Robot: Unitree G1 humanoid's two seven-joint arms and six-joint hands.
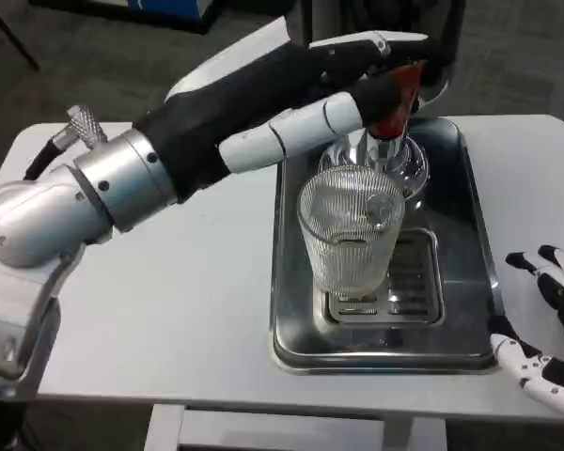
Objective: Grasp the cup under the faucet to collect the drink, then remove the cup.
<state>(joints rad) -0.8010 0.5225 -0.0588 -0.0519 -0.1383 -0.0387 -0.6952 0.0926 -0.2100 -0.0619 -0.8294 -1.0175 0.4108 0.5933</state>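
Below my left hand (pixel 343 89) stands the cup (pixel 350 228) — untouched; those fingers press the red faucet handle (pixel 398 99). My right hand (pixel 550 329) rests spread — well apart.

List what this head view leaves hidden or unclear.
- Faucet: part of the red lever lies behind the left hand.
- Cup: clear ribbed glass, so the drink level is unreadable.
- Right hand: cut off by the picture's right edge.

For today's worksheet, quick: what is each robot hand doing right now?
Left robot hand: fingers on the red faucet handle, pressing it.
Right robot hand: open, holding nothing.
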